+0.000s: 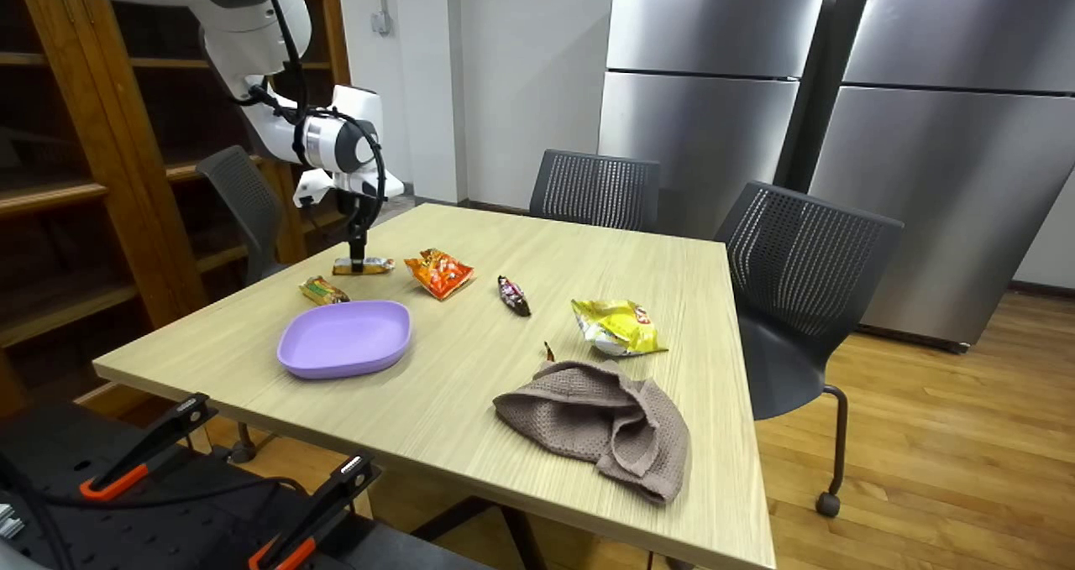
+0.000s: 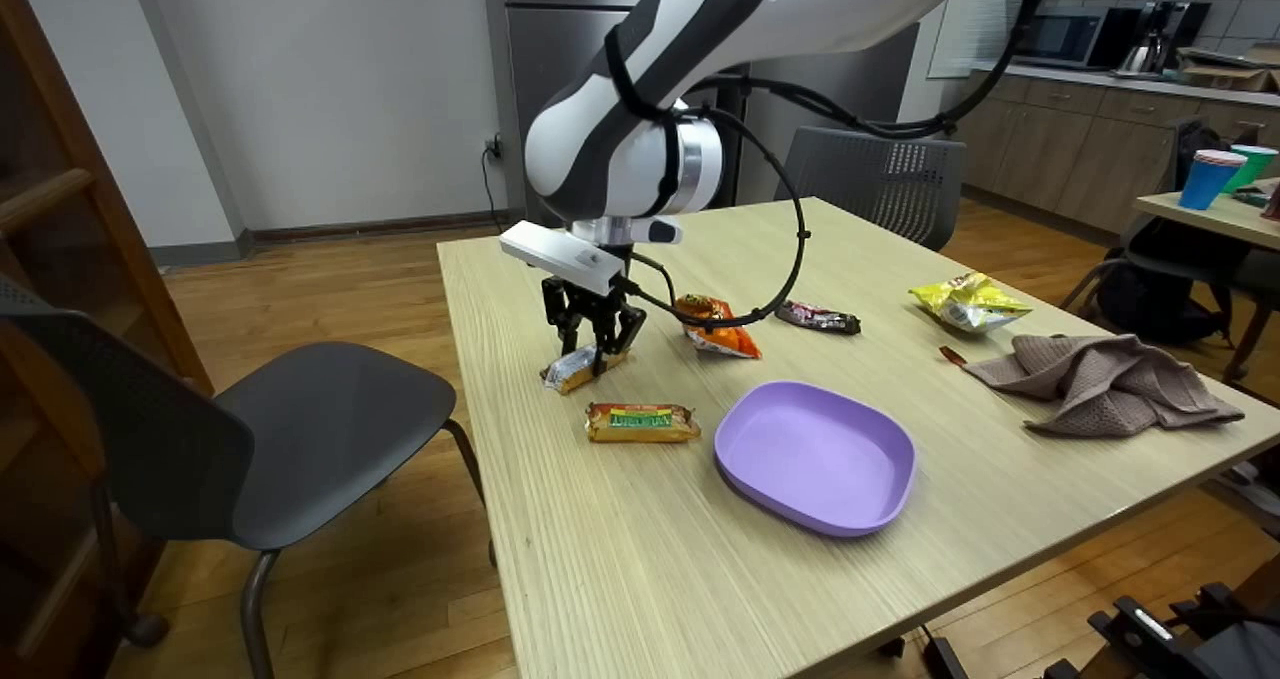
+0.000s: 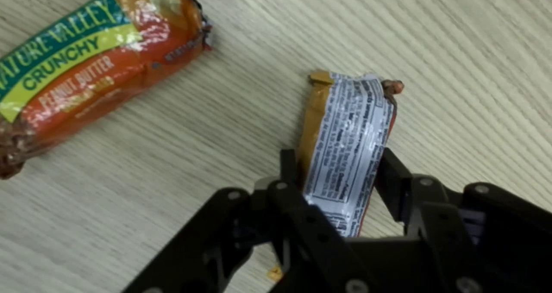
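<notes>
In an exterior view, left to right. Well left of my jaws: dark grey plastic chair [image 2: 335, 429], beside the pale wood-grain surface [image 2: 620, 559]. Between my jaws: small silver-and-gold wrapped snack bar [image 3: 347, 150], printed back up, lying on the surface. I'm closing on it, one jaw by each long side in the wrist view; one end sticks out past them. Near my jaws, camera side and slightly right: orange-and-green wrapped Nature Valley bar [image 2: 643, 422], lying flat, not touching me. Just right of my jaws: crinkled orange-red snack bag [image 2: 728, 339]. Right of my jaws, camera side: rounded-square purple plate [image 2: 815, 459]. Farther right of them: slim dark package with pink-and-white print [image 2: 818, 317]. Well right of my jaws: small dark-red piece [image 2: 953, 356], can't tell what; then puffy yellow-and-white snack bag [image 2: 970, 304]. Farthest right of my jaws: crumpled taupe waffle-textured cloth [image 2: 1110, 384], its near edge right by that dark-red piece.
</notes>
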Robot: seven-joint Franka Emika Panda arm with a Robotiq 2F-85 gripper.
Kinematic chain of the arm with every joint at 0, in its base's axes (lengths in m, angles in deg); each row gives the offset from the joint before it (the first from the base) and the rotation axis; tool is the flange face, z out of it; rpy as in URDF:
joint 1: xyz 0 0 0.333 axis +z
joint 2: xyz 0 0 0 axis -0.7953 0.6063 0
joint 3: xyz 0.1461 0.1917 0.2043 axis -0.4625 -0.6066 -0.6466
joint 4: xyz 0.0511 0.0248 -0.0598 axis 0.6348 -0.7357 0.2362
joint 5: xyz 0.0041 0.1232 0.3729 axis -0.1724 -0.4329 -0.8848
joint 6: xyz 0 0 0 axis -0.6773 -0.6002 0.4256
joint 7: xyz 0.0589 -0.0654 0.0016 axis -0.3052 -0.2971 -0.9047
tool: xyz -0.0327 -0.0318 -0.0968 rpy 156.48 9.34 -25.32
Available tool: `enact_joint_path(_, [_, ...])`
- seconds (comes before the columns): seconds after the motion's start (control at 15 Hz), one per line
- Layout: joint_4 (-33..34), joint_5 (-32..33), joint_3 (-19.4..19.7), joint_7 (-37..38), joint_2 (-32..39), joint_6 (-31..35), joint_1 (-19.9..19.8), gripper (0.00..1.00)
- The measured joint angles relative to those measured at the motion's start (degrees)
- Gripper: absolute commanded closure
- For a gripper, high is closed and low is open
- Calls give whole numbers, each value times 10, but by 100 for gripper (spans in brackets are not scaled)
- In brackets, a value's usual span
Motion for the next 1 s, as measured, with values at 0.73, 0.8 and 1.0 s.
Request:
enact_joint_path(0.73, [19, 0, 0, 4, -3, -29, 1, 84])
enact_joint_path(0.8, [20, 0, 0, 4, -4, -33, 2, 84])
enact_joint_path(1.0, [22, 1, 0, 4, -10, -46, 3, 84])
